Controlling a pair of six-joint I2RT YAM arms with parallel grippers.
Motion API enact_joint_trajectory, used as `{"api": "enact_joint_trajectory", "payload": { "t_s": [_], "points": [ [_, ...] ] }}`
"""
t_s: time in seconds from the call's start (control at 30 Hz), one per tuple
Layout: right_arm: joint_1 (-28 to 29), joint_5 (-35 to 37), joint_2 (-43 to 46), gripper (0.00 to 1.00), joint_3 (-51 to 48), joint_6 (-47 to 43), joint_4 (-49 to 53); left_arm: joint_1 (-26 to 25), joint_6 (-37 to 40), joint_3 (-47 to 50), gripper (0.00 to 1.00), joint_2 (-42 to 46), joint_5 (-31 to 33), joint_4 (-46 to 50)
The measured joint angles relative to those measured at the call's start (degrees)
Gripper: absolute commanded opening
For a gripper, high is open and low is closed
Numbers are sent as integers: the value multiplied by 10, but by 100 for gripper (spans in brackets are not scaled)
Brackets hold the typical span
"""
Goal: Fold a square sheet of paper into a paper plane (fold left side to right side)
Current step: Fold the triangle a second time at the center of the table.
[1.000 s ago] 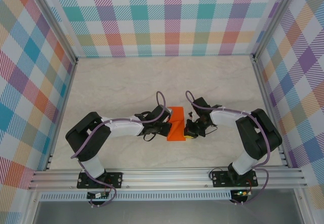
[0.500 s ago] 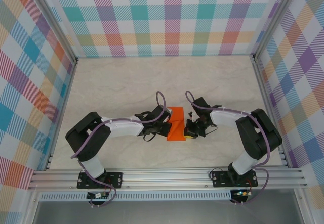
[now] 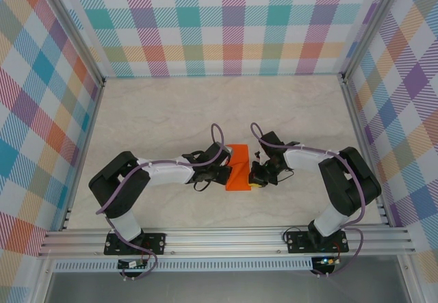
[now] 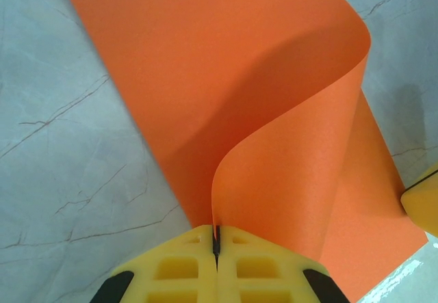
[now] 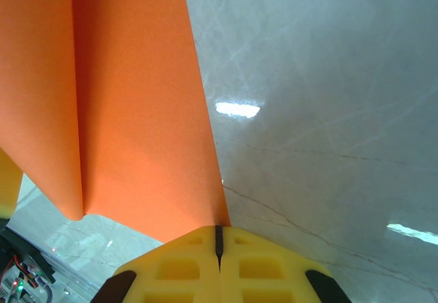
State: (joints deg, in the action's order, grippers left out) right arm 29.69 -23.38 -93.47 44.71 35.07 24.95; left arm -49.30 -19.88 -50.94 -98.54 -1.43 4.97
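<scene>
Your left fingers (image 4: pixel 202 247) pinch the left edge of the square sheet of paper (image 4: pixel 226 77), which curls up off the table (image 4: pixel 68 180). Your right fingers (image 5: pixel 205 247) are closed on its right edge.

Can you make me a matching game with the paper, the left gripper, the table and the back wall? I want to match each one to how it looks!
Things:
1. square sheet of paper
2. left gripper
3. table
4. back wall

How it looks:
A. checked in many colours
B. orange, one side curled up and over
C. pale, with thin marble veins
D. yellow, shut on the paper's edge

Pairs: 1-B, 2-D, 3-C, 4-A
</scene>
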Motion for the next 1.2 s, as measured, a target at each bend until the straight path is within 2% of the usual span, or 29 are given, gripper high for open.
{"api": "enact_joint_trajectory", "payload": {
  "t_s": [1.2],
  "points": [
    [0, 0, -2, 0, 4, -4, 5, 0, 2, 0, 0, -5, 0, 6]
  ]
}}
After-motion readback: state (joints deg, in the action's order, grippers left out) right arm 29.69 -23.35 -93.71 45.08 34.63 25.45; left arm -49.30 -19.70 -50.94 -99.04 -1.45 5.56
